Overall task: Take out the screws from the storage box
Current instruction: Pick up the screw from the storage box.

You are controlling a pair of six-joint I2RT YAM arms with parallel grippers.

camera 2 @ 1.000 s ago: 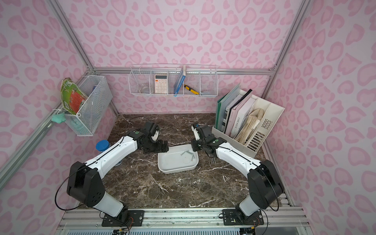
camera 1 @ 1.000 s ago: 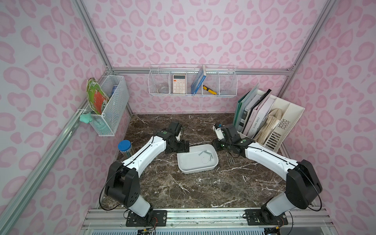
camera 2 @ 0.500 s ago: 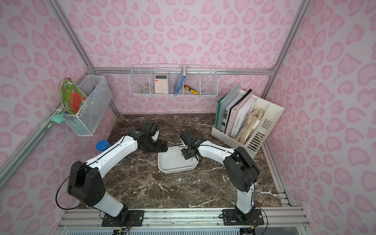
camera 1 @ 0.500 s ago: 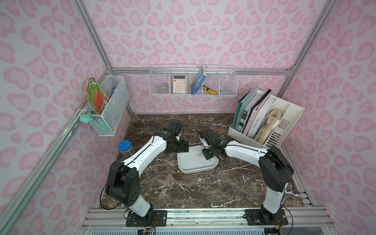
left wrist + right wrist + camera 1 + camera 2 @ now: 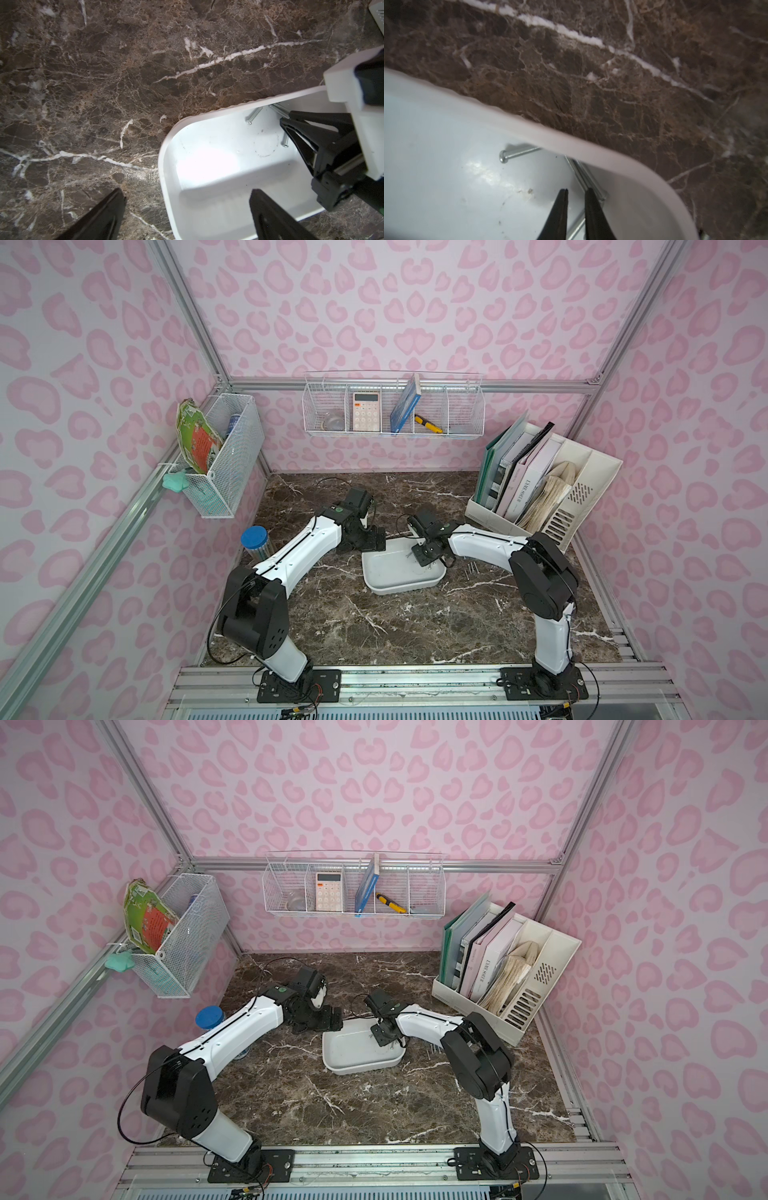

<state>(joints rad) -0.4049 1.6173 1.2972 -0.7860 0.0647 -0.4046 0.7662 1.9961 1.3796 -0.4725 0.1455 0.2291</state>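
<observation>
Your right gripper (image 5: 576,190) has swung from beside the box (image 5: 399,588) into it, jaws nearly closed over screws (image 5: 519,153) by its far wall; whether one is caught, I cannot tell. Your left gripper (image 5: 187,190) hangs released across the box's far-left corner. A few screws lie out on the counter (image 5: 374,626) just right of the box; several remain inside.

The storage box (image 5: 207,166) is glossy white plastic (faintly scuffed), the screws (image 5: 519,153) bright smooth metal, the counter (image 5: 104,83) polished veined brown stone.
</observation>
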